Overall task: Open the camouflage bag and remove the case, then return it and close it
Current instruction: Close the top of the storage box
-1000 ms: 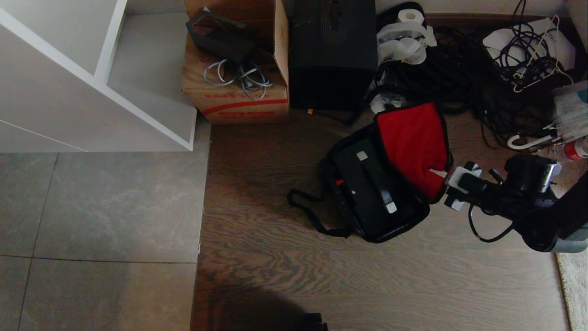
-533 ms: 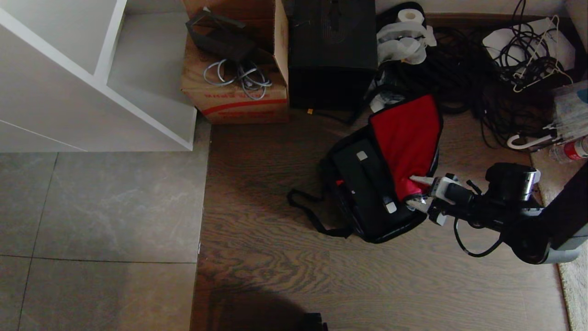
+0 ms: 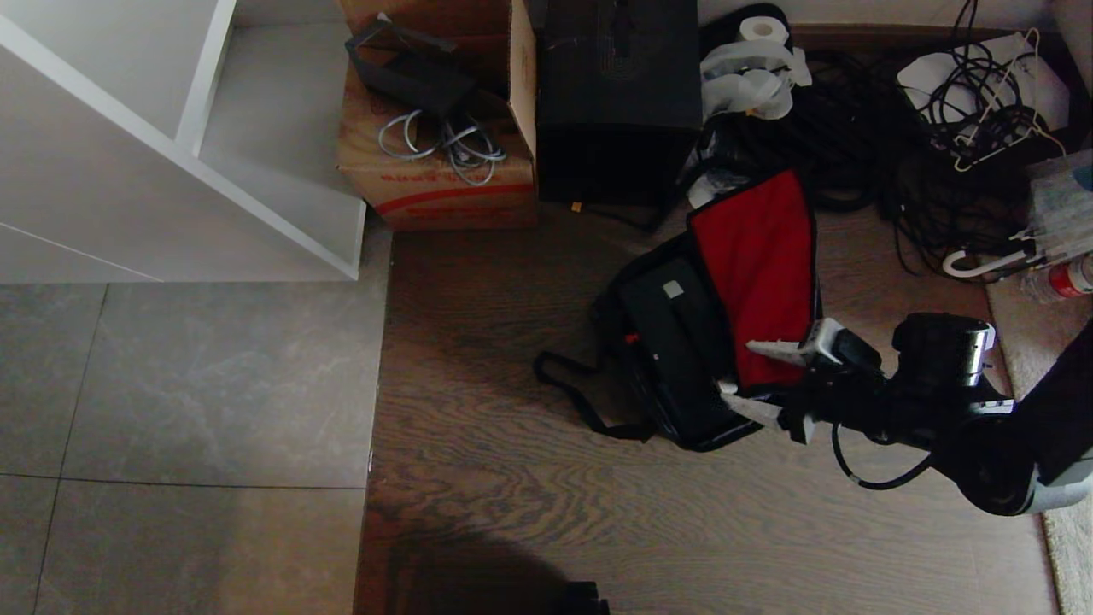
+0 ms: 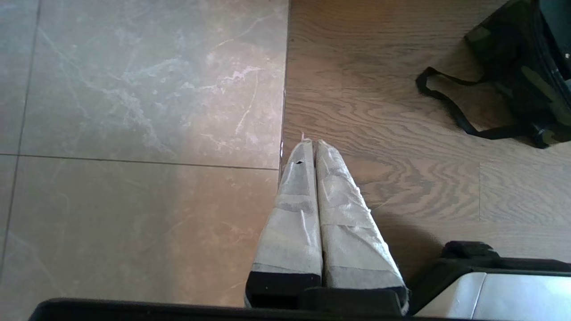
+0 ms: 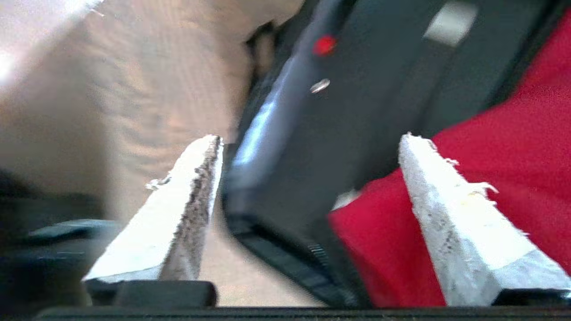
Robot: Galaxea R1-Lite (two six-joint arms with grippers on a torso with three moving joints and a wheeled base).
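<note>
Gaping camouflage bag (image 3: 649, 282) (red lid half-raised), black case (image 3: 675, 342) seemingly inside, right gripper (image 3: 751, 376) spread wide

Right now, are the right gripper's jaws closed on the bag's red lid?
No, the right gripper has its jaws spread apart, holding nothing, near the camouflage bag.

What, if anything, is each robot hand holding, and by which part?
Nothing. The right hand is open at the camouflage bag's near corner, one finger over the red lid lining. The left hand is shut and empty above the floor.
</note>
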